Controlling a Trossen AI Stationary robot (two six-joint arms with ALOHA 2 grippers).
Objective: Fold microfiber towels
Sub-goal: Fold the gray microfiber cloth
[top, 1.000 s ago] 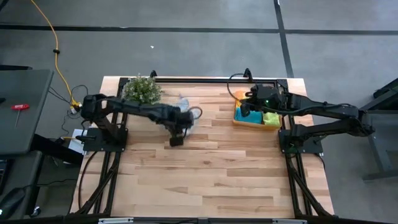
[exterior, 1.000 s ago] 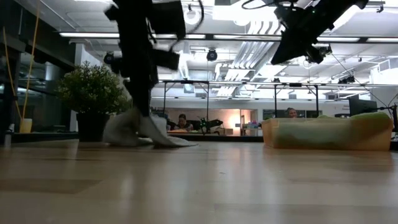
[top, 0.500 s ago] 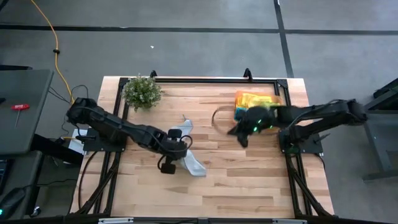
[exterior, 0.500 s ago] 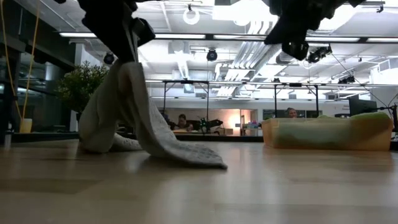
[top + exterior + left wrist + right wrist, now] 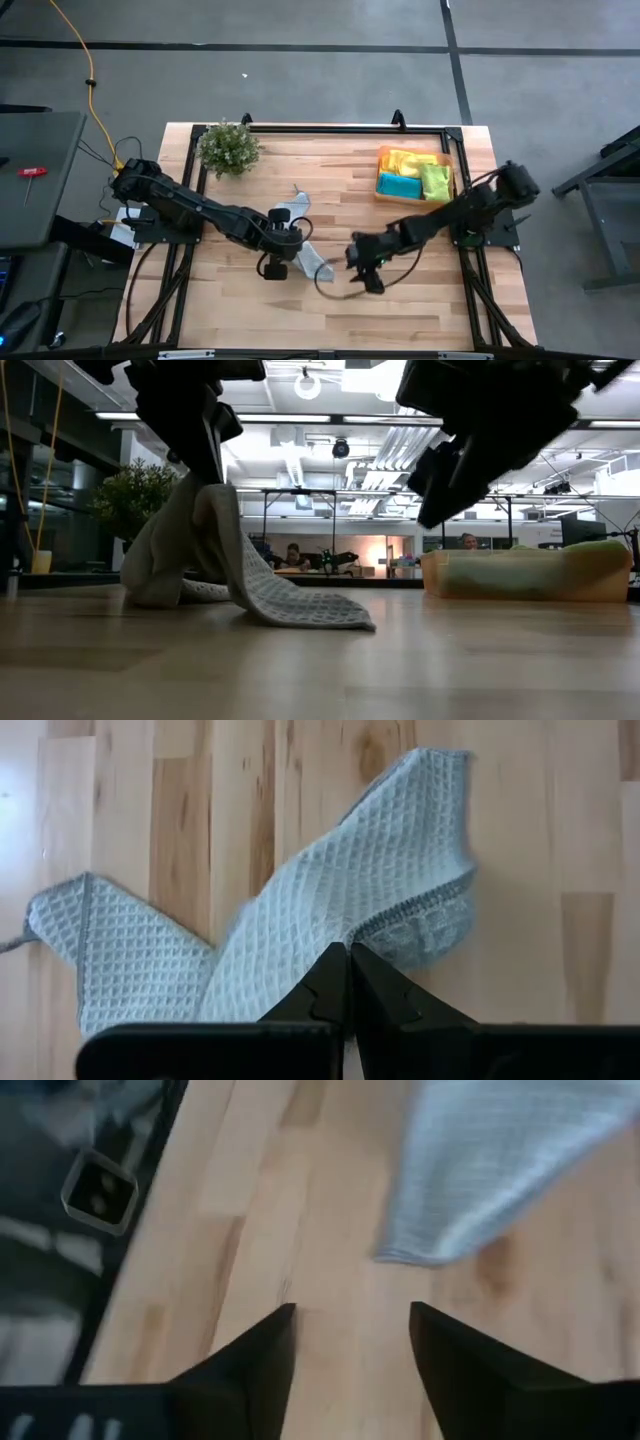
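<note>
A pale grey-blue microfiber towel (image 5: 305,240) hangs from my left gripper (image 5: 278,262), which is shut on it at the table's middle, and trails onto the wood. My right gripper (image 5: 365,277) hovers open just to the right of the towel's near corner (image 5: 480,1170), above bare wood, with nothing between its fingers. Yellow, teal and lime green towels lie in the orange tray (image 5: 380,185) at the far right. My left gripper pinches the towel between its two shut fingertips, beside a hemmed edge (image 5: 372,925). The fingers come from above, slanting down. The towel drapes slack below them (image 5: 215,540), with its two ends lying on the table (image 5: 330,615).
A small leafy plant (image 5: 228,147) stands at the far left. A black frame (image 5: 330,128) runs along the table's far edge and sides. Bare wood lies between the towel and the near edge.
My left gripper has moved toward the near edge and risen a little, drawing the towel out of its heap beside the plant so that it hangs and trails. My right gripper has swung from above the tray down toward the near middle, beside the towel.
</note>
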